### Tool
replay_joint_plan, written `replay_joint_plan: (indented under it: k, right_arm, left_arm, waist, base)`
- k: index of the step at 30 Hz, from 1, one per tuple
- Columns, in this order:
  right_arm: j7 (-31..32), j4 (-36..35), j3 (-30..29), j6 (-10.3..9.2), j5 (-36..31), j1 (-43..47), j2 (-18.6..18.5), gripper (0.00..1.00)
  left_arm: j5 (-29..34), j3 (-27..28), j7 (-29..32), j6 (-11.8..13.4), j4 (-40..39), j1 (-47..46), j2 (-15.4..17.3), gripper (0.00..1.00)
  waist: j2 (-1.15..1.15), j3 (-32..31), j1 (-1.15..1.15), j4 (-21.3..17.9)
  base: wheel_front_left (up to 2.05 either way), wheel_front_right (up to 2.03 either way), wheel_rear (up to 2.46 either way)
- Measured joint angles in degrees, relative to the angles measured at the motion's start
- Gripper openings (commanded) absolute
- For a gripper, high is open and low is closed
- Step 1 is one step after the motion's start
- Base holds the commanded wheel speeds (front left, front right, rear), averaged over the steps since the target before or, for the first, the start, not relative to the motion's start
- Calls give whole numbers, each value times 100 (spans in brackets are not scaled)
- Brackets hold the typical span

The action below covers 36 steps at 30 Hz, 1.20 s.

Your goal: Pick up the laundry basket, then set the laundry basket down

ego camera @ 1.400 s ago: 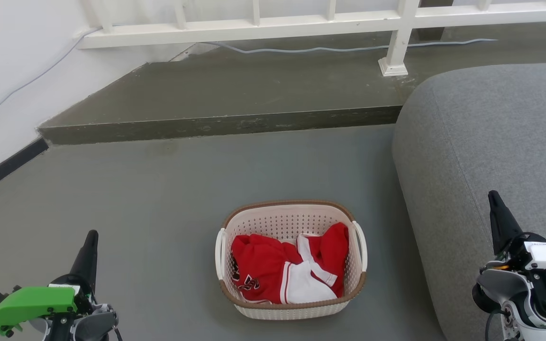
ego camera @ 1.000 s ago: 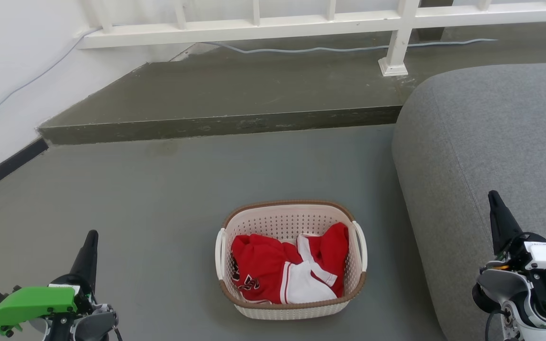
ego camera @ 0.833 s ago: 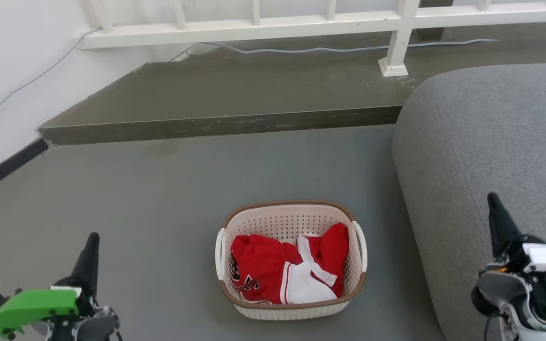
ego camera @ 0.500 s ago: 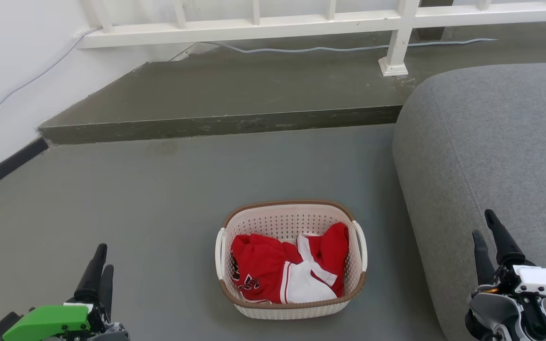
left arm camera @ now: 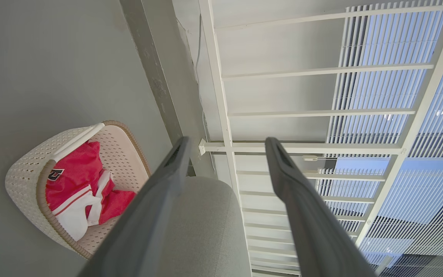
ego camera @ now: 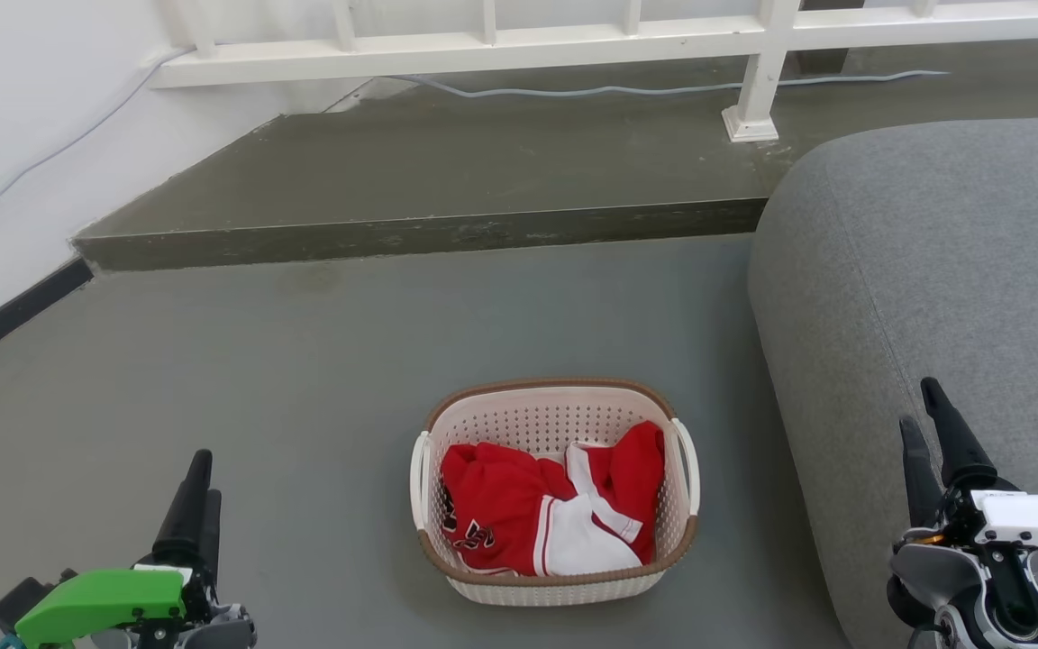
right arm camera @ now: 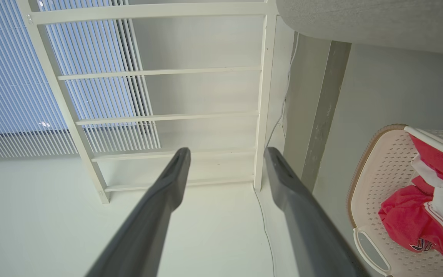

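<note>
Right now the laundry basket (ego camera: 544, 422) sits upright on the grey floor (ego camera: 303, 361), toward the near edge of the open stretch. It is close to the rounded grey sofa (ego camera: 933, 270) on the robot's right and well short of the raised concrete step (ego camera: 438, 171) beyond it. A crumpled red and white garment (ego camera: 519, 514) lies inside across the nearer half, so the perforated far wall stays bare. The brown rim (ego camera: 555, 386) runs all the way round, and a white handle (ego camera: 417, 482) stands at each side, neither one touched.

The left gripper (ego camera: 205, 491) hangs at the near left, well apart from the basket, with its dark fingers pointing toward the step. Its wrist camera shows the two fingers clearly spread and holding nothing. The right gripper (ego camera: 918, 403) is at the near right, seen against the sofa's flank and also clear of the basket. Its fingers are parted in the same way and grip nothing.

Along the back of the step runs a white railing (ego camera: 483, 45), with a pale cable (ego camera: 618, 90) trailing at its foot. A white wall (ego camera: 14, 108) closes the left side.
</note>
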Motion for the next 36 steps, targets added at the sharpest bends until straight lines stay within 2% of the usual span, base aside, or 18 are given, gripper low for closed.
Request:
replay_joint_plan:
  k: [18, 36]
  right_arm:
    - [-401, -383, 431, 2, -726, -63, -292, 100]
    - [-755, -456, 934, 3, -2151, -113, -747, 100]
  left_arm:
    - [840, -375, -325, -1, -154, -132, 130, 100]
    - [2471, -563, -616, -1, -245, -257, 243, 100]
  waist:
    - [0, 46, 0, 24]
    - [0, 79, 0, 59]
  base:
    - [0, 0, 0]
    - [0, 0, 0]
